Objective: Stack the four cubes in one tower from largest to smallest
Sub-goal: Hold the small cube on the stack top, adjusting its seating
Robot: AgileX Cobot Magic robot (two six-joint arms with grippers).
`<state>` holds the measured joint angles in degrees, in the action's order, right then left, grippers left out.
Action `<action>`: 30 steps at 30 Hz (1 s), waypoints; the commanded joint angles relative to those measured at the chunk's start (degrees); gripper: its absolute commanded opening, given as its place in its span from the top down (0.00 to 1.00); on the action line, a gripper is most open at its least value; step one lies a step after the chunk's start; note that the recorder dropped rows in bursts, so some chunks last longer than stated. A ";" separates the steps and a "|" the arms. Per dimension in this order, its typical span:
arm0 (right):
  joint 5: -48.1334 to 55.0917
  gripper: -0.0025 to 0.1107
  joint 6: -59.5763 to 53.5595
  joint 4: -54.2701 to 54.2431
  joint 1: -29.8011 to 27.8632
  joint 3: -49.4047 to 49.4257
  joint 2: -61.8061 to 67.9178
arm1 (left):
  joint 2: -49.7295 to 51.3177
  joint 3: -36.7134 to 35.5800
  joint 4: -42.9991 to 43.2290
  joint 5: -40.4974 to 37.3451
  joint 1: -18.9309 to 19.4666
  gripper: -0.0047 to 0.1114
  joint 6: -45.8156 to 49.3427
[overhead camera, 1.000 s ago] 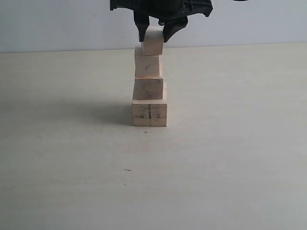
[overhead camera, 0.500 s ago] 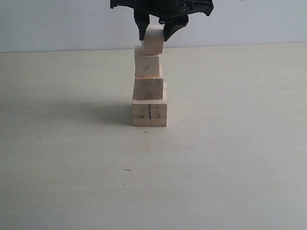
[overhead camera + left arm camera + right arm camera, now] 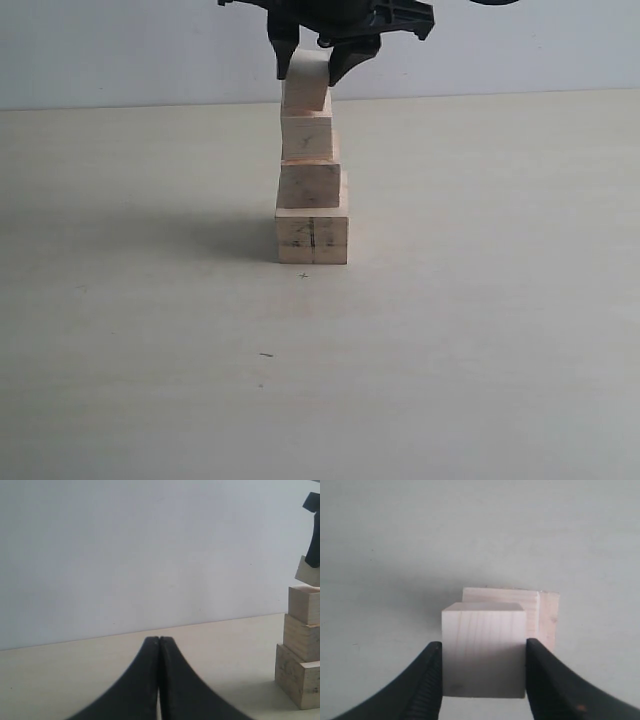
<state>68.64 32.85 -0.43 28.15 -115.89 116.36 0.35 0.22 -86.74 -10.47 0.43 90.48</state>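
Note:
Three pale wooden cubes stand as a tower on the table: the largest [image 3: 312,238] with a dark line at the base, the second [image 3: 309,186] on it, the third [image 3: 307,138] above. My right gripper [image 3: 311,68] hangs over the column, shut on the smallest cube [image 3: 305,88], which is tilted at the third cube's top; contact between them cannot be told. From above, the smallest cube [image 3: 484,650] sits between the black fingers [image 3: 427,680], with the stack [image 3: 547,617] below it. My left gripper [image 3: 159,641] is shut and empty, high over the table beside the tower [image 3: 300,670].
The pale table [image 3: 480,330] spreads around the tower, with a few small dark marks [image 3: 265,354] in front. A light wall [image 3: 120,50] runs behind the far edge.
My right gripper has carried the smallest cube leftward, from overhanging the third cube's right side to more squarely over it. The three stacked cubes have not moved.

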 commanded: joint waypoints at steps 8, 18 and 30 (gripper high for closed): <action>-0.01 0.68 0.41 2.03 -0.30 0.11 -0.49 | -0.35 -0.22 0.23 0.09 0.27 0.96 -0.14; -0.34 0.62 0.29 2.03 -0.30 0.11 -0.27 | -0.35 -0.22 0.23 0.09 0.27 0.96 -0.14; -0.34 0.52 0.29 1.40 -0.15 0.11 0.99 | -0.35 -0.22 0.23 0.09 0.27 0.96 -0.14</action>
<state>68.88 33.21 0.78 28.15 -115.89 117.17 0.35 0.22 -86.74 -10.47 0.43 90.48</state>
